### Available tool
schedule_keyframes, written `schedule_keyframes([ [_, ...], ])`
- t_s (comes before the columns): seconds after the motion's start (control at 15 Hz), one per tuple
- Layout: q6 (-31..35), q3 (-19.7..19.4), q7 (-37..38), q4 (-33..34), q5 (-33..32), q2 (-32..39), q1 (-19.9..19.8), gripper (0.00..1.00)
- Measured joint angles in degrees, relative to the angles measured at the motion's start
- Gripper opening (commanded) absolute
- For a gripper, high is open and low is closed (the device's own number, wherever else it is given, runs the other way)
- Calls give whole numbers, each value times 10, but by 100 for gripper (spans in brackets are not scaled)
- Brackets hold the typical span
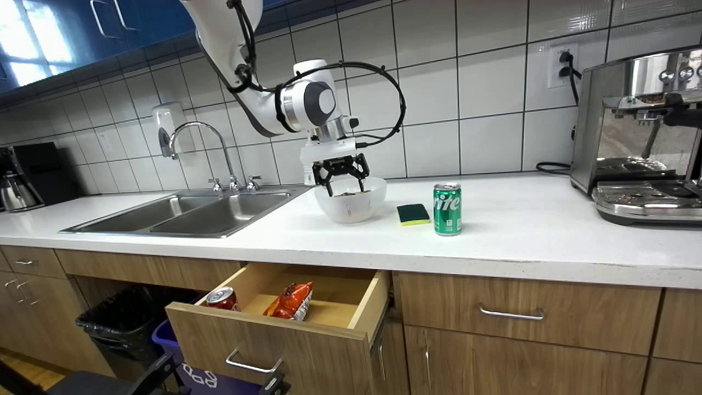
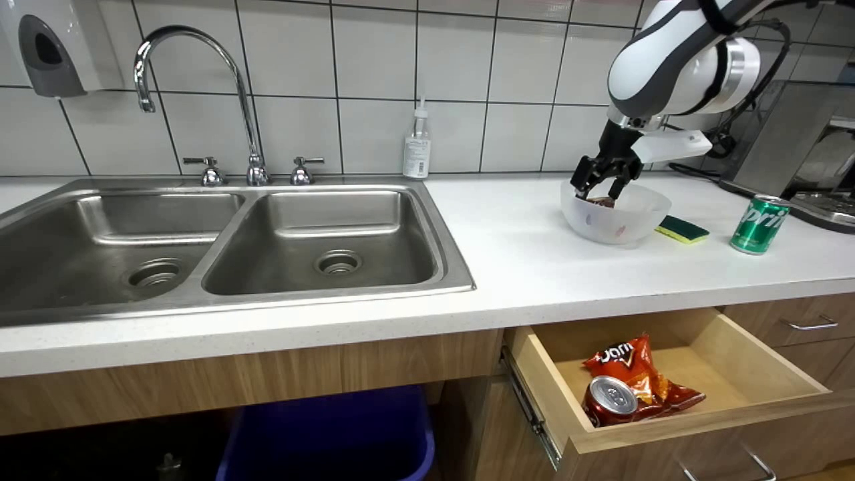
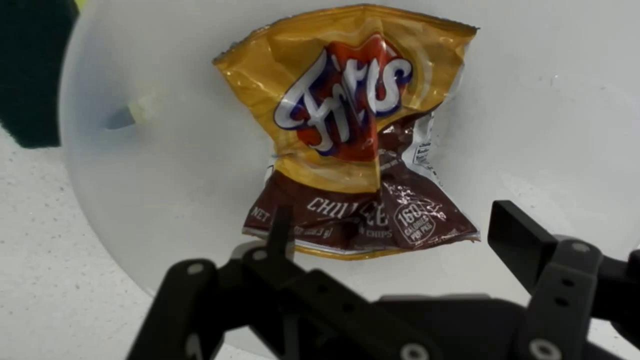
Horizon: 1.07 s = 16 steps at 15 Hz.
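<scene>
White tabletop [image 1: 537,225], tiled wall [image 1: 491,88] behind it, and here's the Fritos bag [image 3: 345,120], lying print side up inside a translucent bowl [image 1: 351,211]. Right at the bowl's mouth hangs the claw [image 1: 346,192], released, jaws well apart near the bag's brown end. Just beside the bowl, a green-and-yellow sponge [image 1: 414,214]; then a Sprite can [image 1: 447,209], upright. Down below, a pulled-out drawer [image 1: 340,302] holds a red chip bag [image 2: 641,374] and, in its front corner, a standing red can [image 2: 612,399]. Farther out, a double sink [image 2: 224,247] under a curved chrome faucet [image 2: 248,117].
</scene>
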Motion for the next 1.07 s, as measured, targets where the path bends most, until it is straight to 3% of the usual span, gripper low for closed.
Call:
schedule_keyframes([
  [0.4, -19, 0, -2, 8, 0, 2, -5, 100],
  [0.47, -21, 0, -2, 9, 0, 3, -5, 83],
  [0.53, -23, 0, -2, 10, 0, 4, -5, 72],
  [1.07, -32, 1, -5, 21, 1, 14, -7, 12],
])
